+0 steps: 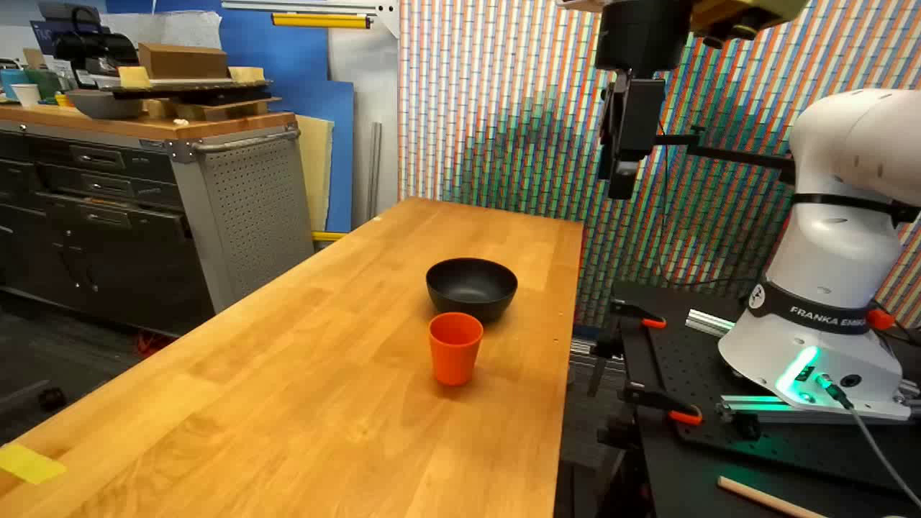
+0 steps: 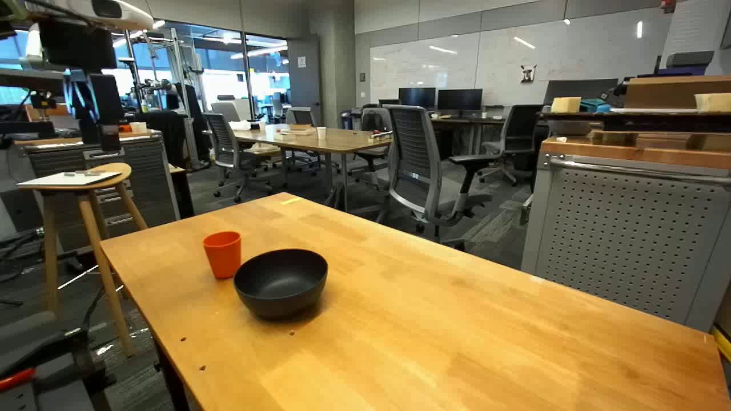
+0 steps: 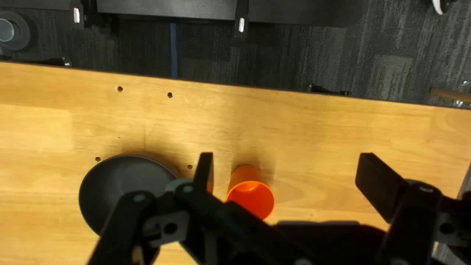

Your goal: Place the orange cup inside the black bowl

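Wrist view, robot hand (image 3: 287,172) spread wide, holding and touching nothing, well above the table (image 3: 312,140), orange cup (image 3: 251,193) upright on it, nearer the robot-side long edge, just beside the black bowl (image 3: 121,182), gap between them partly hidden and hard to judge

Orange tapered plastic-looking cup (image 1: 455,356): smooth wall, soft satin sheen inside; black round bowl (image 2: 280,297): smooth, largely matt, material not determinable by eye. Pale-brown wooden bench (image 1: 309,360): grain visible in joined strips, smooth top with a satin sheen; black two-fingered end effector (image 3: 289,173): matt fingers (image 3: 381,186), blurred in the wrist view, with grey metal-looking plates (image 3: 182,222). Surroundings: grey perforated sheet-metal cabinet panel (image 1: 255,208), matt, carrying a smooth, shiny metal rail (image 1: 248,141); white rounded robot arm (image 1: 827,259), smooth shell with slight gloss; dark grey textile carpet (image 3: 323,55), rough and matt; white wall-mounted board (image 2: 497,68), smooth and glossy, lamp reflections on it.
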